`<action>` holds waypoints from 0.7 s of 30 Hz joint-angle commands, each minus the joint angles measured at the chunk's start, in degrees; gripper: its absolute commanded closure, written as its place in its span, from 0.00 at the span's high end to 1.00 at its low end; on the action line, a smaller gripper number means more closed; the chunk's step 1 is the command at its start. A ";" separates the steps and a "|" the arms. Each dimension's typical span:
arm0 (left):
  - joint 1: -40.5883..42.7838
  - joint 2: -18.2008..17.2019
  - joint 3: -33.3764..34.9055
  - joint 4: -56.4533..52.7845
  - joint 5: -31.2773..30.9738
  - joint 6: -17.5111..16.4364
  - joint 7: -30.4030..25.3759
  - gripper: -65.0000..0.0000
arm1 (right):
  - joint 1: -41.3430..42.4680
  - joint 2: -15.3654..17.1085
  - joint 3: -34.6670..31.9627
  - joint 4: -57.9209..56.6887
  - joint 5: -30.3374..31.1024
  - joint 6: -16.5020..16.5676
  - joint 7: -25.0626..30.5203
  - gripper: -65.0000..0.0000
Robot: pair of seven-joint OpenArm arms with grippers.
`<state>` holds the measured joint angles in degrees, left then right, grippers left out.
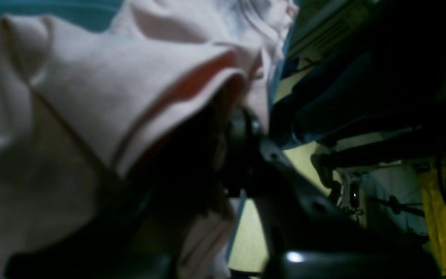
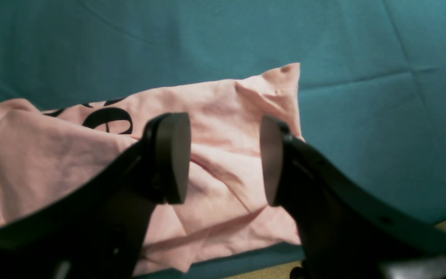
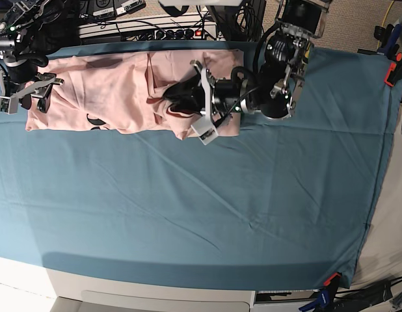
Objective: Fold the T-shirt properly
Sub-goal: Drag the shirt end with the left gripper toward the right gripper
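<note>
T-shirt (image 1: 72, 73) folds bunch around the dark left gripper (image 1: 215, 155) in the left wrist view; whether its jaws grip cloth, I cannot tell. In the right wrist view, the right gripper (image 2: 225, 159) is spread open above the wrinkled pink shirt, black print partly showing. The base view shows the shirt stretched along the teal cloth's (image 3: 188, 208) far edge, both arms over it.
</note>
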<state>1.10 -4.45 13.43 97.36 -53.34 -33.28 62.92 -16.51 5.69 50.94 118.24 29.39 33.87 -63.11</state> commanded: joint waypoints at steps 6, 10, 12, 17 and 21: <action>-1.07 0.31 -0.04 -1.03 -1.46 0.52 -1.40 0.00 | 0.17 0.83 0.11 0.90 0.76 -0.31 1.73 0.45; -0.92 0.31 -0.04 -1.07 -1.49 0.87 -1.27 0.00 | 0.17 0.83 0.11 0.90 0.79 -0.31 1.73 0.45; -0.94 0.31 -0.04 -1.07 -1.49 0.87 -1.29 0.00 | 0.17 0.83 0.11 0.90 0.79 -0.31 1.73 0.45; -0.92 0.33 -0.04 -1.07 -2.80 0.85 -1.03 0.00 | 0.17 0.83 0.11 0.90 0.81 -0.31 1.81 0.45; -0.94 0.33 -0.04 -1.07 -3.45 0.85 -0.85 0.00 | 0.17 0.83 0.11 0.90 0.79 -0.31 1.81 0.45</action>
<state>0.93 -4.47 13.43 95.48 -54.87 -32.34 62.98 -16.51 5.69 50.94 118.24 29.41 33.87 -62.96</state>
